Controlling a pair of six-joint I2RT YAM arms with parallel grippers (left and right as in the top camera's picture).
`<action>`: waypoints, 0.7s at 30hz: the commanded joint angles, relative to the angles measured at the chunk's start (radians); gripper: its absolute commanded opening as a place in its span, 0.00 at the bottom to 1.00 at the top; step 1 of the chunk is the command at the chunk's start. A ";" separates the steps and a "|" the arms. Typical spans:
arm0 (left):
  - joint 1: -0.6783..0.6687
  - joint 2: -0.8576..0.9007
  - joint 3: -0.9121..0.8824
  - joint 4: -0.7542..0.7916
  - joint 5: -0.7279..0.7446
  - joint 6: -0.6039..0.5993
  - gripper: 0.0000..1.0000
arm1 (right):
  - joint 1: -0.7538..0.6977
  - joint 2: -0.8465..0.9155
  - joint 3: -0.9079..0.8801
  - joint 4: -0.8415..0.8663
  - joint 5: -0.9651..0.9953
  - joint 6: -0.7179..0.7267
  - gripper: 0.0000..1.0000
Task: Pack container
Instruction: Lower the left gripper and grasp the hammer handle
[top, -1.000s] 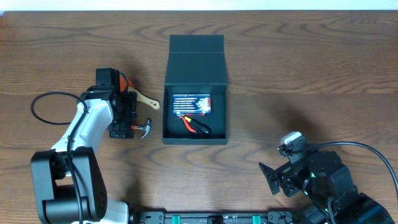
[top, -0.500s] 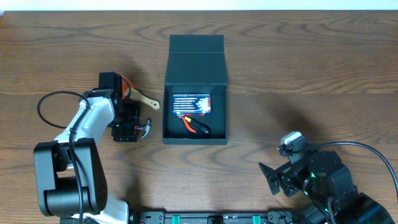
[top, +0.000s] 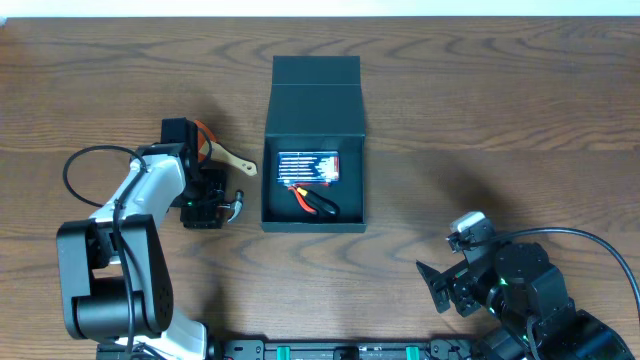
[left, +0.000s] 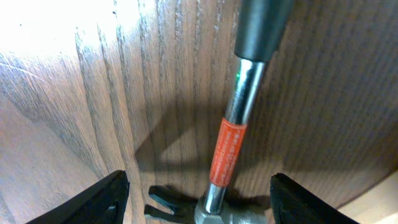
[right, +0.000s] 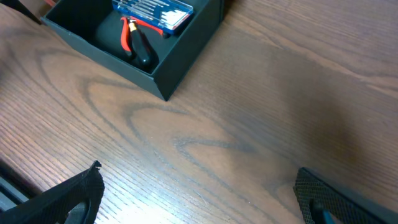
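Note:
The container (top: 315, 226) is a square black-green box at mid-table with its flap lid (top: 316, 80) open to the far side. Inside lie a blue flat case of bits (top: 307, 166) and red-handled pliers (top: 313, 202). A small hammer (top: 237, 206) lies left of the box. In the left wrist view its steel shaft with an orange label (left: 227, 149) runs between my fingers. My left gripper (left: 199, 199) is open, low over the hammer, one jaw on each side of its head. My right gripper (right: 199, 199) is open and empty above bare wood at the front right; the box (right: 180, 56) shows far ahead.
A tan-handled tool (top: 235, 162) with an orange part lies left of the box, just behind my left gripper (top: 205, 205). A black cable (top: 85, 170) loops at the left. My right arm (top: 500, 285) sits near the front right edge.
My left gripper has shifted slightly right, closer over the hammer. The right arm and the box contents have not moved.

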 joint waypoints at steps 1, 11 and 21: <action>0.006 0.017 0.015 -0.006 -0.001 -0.005 0.70 | -0.006 -0.005 -0.002 0.002 0.007 0.013 0.99; 0.006 0.044 0.015 -0.006 0.018 -0.005 0.65 | -0.006 -0.005 -0.002 0.002 0.007 0.013 0.99; 0.006 0.046 0.015 -0.005 0.017 -0.005 0.38 | -0.006 -0.005 -0.002 0.002 0.007 0.013 0.99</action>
